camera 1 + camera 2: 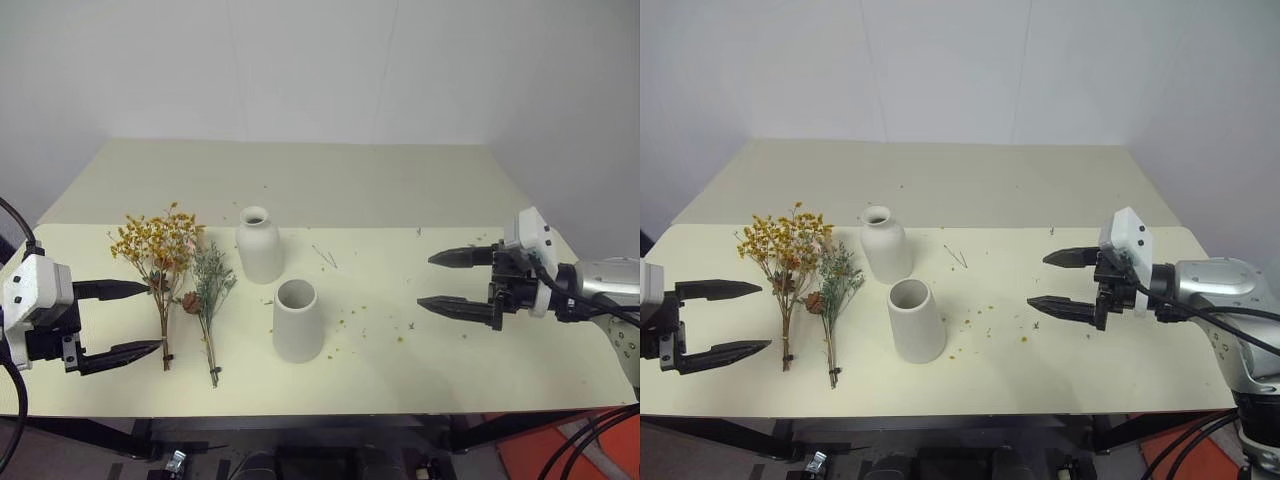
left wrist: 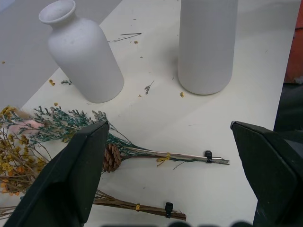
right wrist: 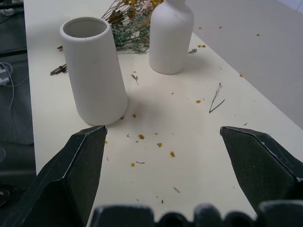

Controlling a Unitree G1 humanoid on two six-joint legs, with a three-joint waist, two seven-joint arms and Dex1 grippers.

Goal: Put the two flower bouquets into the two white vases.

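Both bunches, yellow bunch (image 1: pixel 158 250) and green bunch (image 1: pixel 208 290), lie flat beside bottle vase (image 1: pixel 259 244) and wide vase (image 1: pixel 297 320), light, brittle, likely shedding, best pinched at tied stems; left gripper (image 1: pixel 112 322) and right gripper (image 1: pixel 455 283) gape empty

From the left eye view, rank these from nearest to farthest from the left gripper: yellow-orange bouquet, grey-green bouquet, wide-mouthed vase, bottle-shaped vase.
Measured from the left gripper, open at the table's left edge:
1. Yellow-orange bouquet, its stems right at the fingers.
2. Grey-green bouquet, just beyond it.
3. Wide-mouthed vase and bottle-shaped vase, mid-table; too close to call.
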